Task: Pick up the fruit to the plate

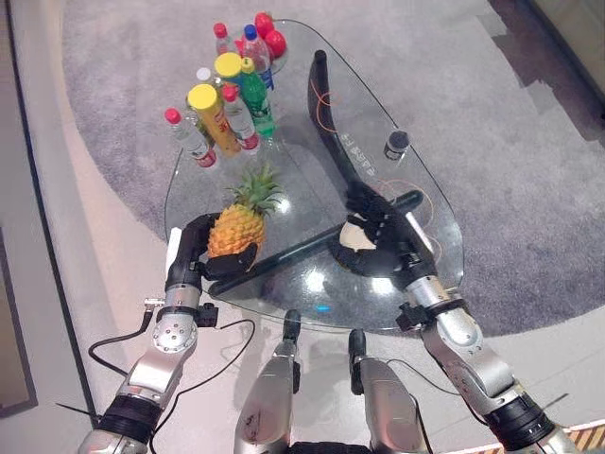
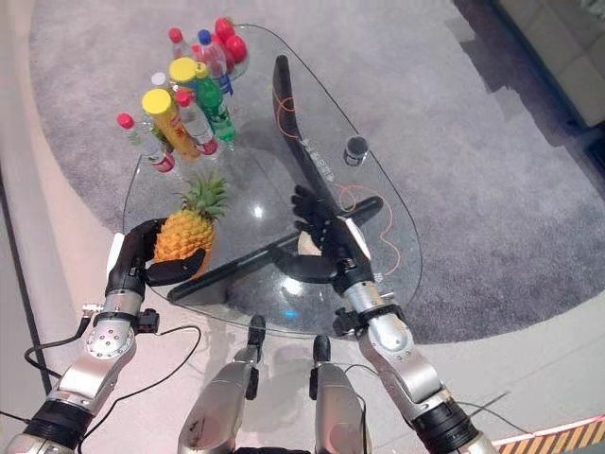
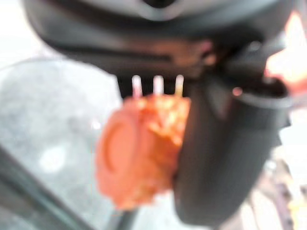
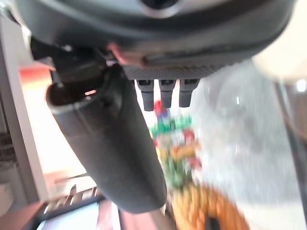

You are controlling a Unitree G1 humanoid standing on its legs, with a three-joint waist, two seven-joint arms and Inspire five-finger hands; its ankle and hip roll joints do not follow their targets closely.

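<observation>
Gripping the pineapple [image 1: 236,230] near the table's front edge, the robot's left hand [image 1: 200,257] has its fingers and thumb curled round the fruit's body, leafy crown pointing away toward the bottles. Judging by that hold, the pineapple is being kept upright for carrying across to the plate [image 1: 355,242], which lies to the right on the glass table [image 1: 430,203]. Over that plate is the right hand [image 1: 376,219], fingers straight and spread, holding nothing; it is moving quickly there, perhaps to steady the dish. Farther back stands a cluster of bottles [image 1: 225,109] beside red fruit [image 1: 271,38], well apart from both hands. Much of the plate is covered by the right hand, and the pineapple's base is clear of the glass.
</observation>
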